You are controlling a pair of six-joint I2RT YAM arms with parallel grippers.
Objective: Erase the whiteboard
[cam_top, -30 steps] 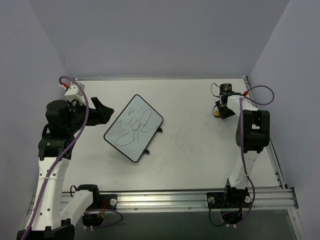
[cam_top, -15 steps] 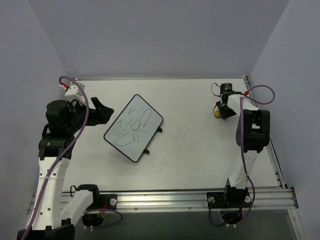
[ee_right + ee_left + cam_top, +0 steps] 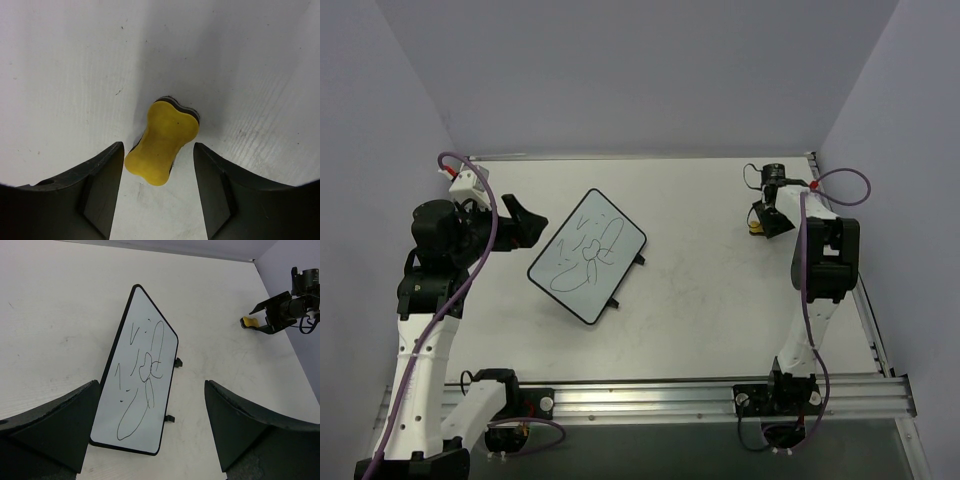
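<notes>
showing unreadable scribbles (image 3: 148,371), whiteboard (image 3: 587,256), right tool (image 3: 158,148) straddling eraser (image 3: 163,141)

yellow eraser (image 3: 752,229), a tiny speck largely hidden under the right claw (image 3: 764,220) from above

White flat tabletop (image 3: 700,290), bearing two loose items. Item one: white rectangular whiteboard with thin black frame (image 3: 588,255), lying flat left of centre, set diagonally, its two feet along the edge that faces right. Well off to its left, high above the table: left gripper (image 3: 528,222). Item two: small yellow bone-shaped eraser (image 3: 162,141), lying at far right, well apart from the board, between the fingers of the right gripper (image 3: 766,221), a gap on either side.
</notes>
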